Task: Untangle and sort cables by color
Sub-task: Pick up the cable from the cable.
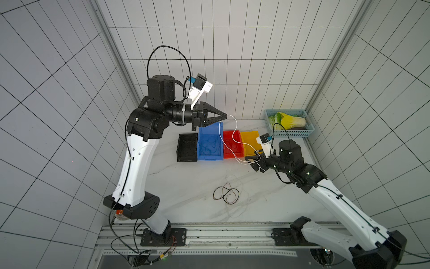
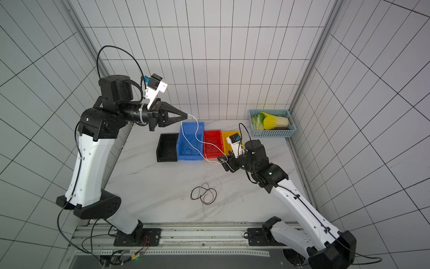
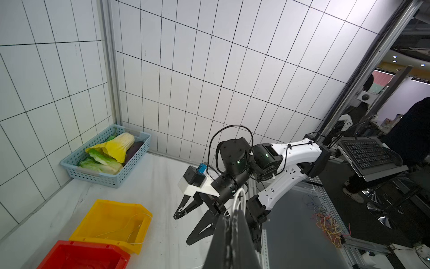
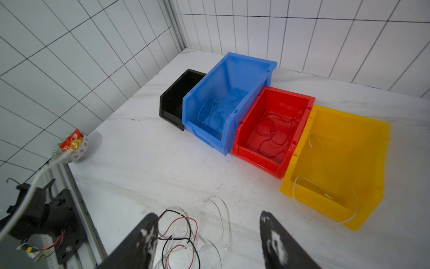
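A long white cable (image 1: 236, 125) is pinched tight in the left fingers (image 1: 222, 115), which are held high and are shut on its top end. From there the cable is hung down past the big blue plastic box (image 4: 200, 130) and the small red plastic box (image 4: 256, 158), and its low end is seen just beside the right fingers (image 4: 145, 240). The right fingers are spread wide and nothing is held in them. In the yellow plastic box (image 4: 367, 139) thin pale cables (image 4: 322, 145) are seen, so that box is judged to be the home for this white one. To do this step well, the cable should be lifted until its tail is clear of the blue and red boxes, then let go only when most of it is hung over the yellow box. The tail could be guided by the right fingers. A small knot of black, red and white cables (image 4: 188, 220) is seen on the white table (image 4: 151, 167), apart from the right fingers. It cannot be told whether the low end of the white cable is touched by the right fingers. The inside of the black plastic box (image 4: 172, 100) is too dark to be read, and pale cables on the table are hard to pick out.
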### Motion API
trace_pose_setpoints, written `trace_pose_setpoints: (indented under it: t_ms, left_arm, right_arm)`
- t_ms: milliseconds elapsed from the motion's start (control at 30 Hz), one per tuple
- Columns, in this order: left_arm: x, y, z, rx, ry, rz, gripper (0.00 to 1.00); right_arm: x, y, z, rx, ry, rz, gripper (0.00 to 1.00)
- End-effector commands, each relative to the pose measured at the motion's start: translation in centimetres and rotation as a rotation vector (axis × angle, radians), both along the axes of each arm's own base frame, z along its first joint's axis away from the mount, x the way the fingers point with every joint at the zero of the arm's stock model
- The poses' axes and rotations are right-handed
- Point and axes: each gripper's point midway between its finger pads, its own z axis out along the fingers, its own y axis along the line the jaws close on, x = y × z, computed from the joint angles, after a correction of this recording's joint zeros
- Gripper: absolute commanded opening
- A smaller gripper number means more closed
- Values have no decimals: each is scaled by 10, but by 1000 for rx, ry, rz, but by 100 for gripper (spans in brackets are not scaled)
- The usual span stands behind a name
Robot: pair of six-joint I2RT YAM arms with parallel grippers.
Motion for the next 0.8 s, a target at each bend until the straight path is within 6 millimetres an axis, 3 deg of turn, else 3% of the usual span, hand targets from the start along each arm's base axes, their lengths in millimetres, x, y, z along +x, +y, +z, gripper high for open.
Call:
trace_pose_setpoints:
  t_ms: [0,100,233,467,567,767]
  left_arm:
    - [29,-5,-16,28,19,78,0]
    - [49,-10,-31,58,40,131,0]
    - [61,-24,-54,99,38,126,0]
    - [79,-57,-97,182,26,102,0]
    - [84,-71,-115,211,21,82,0]
    - [94,-96,-137,223,71,50,0]
  right_arm:
    - [23,-44,-7,-109,-44,-258,79]
    - [32,-84,-7,-172,-12,-391,81]
    - [32,-101,8,-150,28,-392,81]
    - [1,-41,74,21,-120,26,83]
    - [-5,-28,104,112,-168,101,87]
    - [9,-10,113,176,-129,151,90]
